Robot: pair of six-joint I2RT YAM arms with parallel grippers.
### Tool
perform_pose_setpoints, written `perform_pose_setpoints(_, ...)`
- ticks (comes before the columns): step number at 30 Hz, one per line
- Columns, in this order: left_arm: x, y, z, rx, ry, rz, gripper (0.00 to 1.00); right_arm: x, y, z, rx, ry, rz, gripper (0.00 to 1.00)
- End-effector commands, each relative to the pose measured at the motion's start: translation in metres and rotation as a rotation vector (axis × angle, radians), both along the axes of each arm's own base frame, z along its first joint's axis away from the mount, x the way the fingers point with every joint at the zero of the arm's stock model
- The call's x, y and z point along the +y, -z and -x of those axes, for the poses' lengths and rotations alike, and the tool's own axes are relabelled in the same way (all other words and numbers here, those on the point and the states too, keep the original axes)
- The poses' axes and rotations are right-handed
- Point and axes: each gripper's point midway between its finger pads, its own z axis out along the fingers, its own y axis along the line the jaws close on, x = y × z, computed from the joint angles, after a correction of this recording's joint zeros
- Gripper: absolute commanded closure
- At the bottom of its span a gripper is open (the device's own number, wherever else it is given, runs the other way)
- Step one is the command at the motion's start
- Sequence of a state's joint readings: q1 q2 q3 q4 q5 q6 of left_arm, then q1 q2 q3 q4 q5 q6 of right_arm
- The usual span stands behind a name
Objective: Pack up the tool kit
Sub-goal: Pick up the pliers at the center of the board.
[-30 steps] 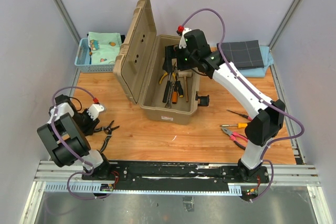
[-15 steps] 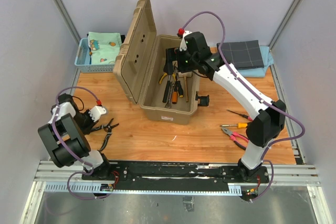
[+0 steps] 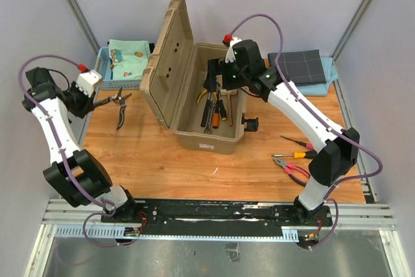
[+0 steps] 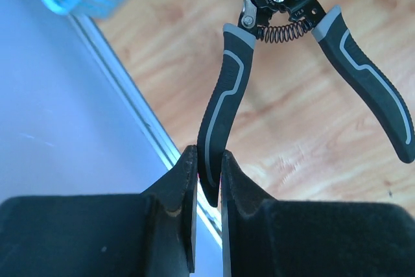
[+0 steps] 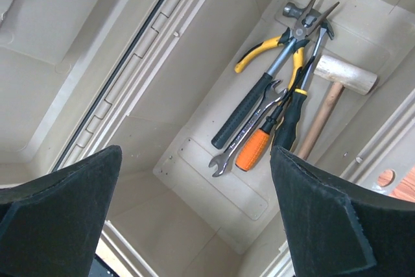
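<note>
Nearest the arm bases, right of the large tan plastic toolbox [image 3: 206,138], red-handled pliers [image 3: 293,170] and two slim screwdrivers [image 3: 299,154] lie unpacked on the wooden counter [image 3: 175,167], so packing looks partly done. Inside the open toolbox lie yellow-handled pliers [image 5: 262,48], a black-handled hammer [image 5: 249,105], a wooden mallet [image 5: 347,72], a wrench [image 5: 243,141] and an orange-handled screwdriver [image 5: 253,154], with the right arm's fingers [image 5: 65,192] spread wide and empty above them. Left of the toolbox, the left arm's fingers [image 4: 185,186] pinch one handle of black-and-grey spring pliers [image 4: 230,95] in the air; "MM" reads near their pivot, while the toolbox's red front label [image 3: 209,148] is illegible.
</note>
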State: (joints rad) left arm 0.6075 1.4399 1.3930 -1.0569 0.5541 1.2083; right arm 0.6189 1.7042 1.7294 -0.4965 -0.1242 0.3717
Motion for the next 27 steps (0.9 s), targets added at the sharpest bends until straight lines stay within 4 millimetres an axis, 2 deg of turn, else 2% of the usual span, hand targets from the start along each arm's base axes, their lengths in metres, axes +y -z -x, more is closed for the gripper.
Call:
perform_pose_setpoints(1,-0.027,-0.071,-0.013,-0.160,-0.033,0.158,1.00,-0.017,-0.015,-0.009,-0.032,0.049,-0.051,0.02)
perform_pose_setpoints(8,-0.041,-0.151,-0.028,-0.354,-0.061,0.247,1.00,-0.020,-0.016,-0.008,-0.037,0.051,-0.064,0.01)
perform_pose_setpoints(15,-0.059,-0.228,-0.027,-0.589,-0.084,0.311,1.00,-0.017,-0.038,-0.005,-0.078,0.033,-0.113,0.02)
perform_pose_setpoints(19,-0.062,-0.273,-0.023,-0.751,-0.102,0.306,1.00,-0.013,-0.054,-0.003,-0.106,0.011,-0.158,0.02)
perform_pose_setpoints(23,-0.061,-0.304,-0.021,-0.869,-0.117,0.300,1.00,-0.010,-0.073,0.000,-0.147,-0.012,-0.210,0.01)
perform_pose_setpoints(27,-0.065,-0.323,-0.024,-0.913,-0.100,0.341,1.00,-0.006,-0.098,0.003,-0.203,-0.038,-0.296,0.01)
